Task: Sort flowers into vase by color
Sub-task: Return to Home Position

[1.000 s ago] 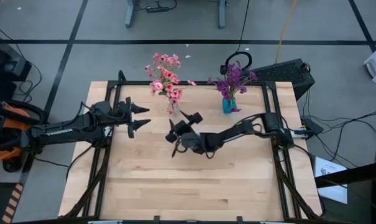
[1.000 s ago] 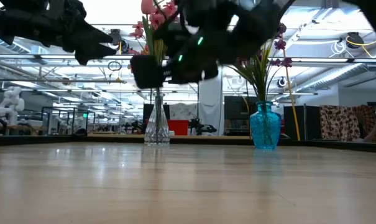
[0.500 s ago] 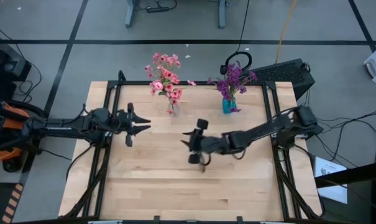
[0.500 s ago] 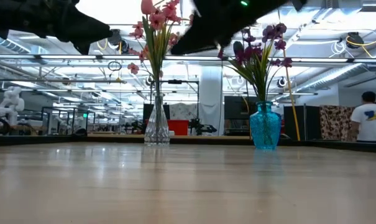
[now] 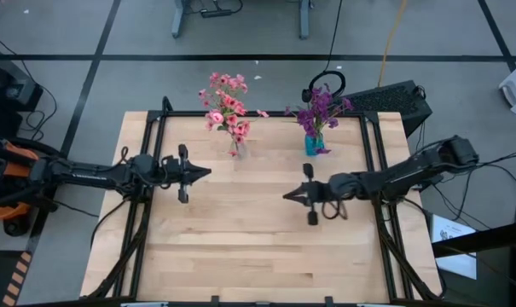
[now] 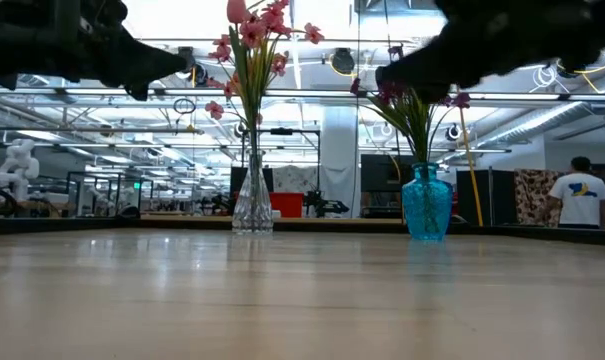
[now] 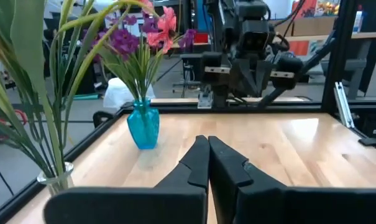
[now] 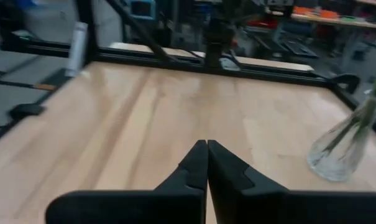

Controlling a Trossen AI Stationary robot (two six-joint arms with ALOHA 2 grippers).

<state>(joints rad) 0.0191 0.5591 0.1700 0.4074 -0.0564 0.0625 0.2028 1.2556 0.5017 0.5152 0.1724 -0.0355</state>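
Pink flowers [image 5: 226, 107] stand with their stems in a clear glass vase [image 6: 252, 205] at the table's far edge. Purple flowers [image 5: 319, 107] stand in a blue vase [image 6: 426, 203] to its right. My left gripper [image 5: 208, 172] hovers left of centre, pointing level toward the right, shut and holding nothing. My right gripper [image 5: 285, 196] hovers right of centre, pointing left, also shut with nothing in it. Both are above the table and nearer than the vases. The left wrist view shows the blue vase [image 7: 143, 127] ahead and the clear vase [image 7: 54, 180] close by.
Bare wooden tabletop [image 5: 240, 247] lies between and in front of the grippers. Black frame rails [image 5: 151, 136] border the table. Headphones [image 5: 326, 83] and a large black box-like case lie beyond the far right corner. A person [image 6: 580, 195] stands in the room behind.
Both grippers have shut on nothing. My right gripper has drawn back from the clear vase toward the table's right edge, risen a little and tipped up nearly level. My left gripper has swung slightly toward the near edge and now points straight across the table.
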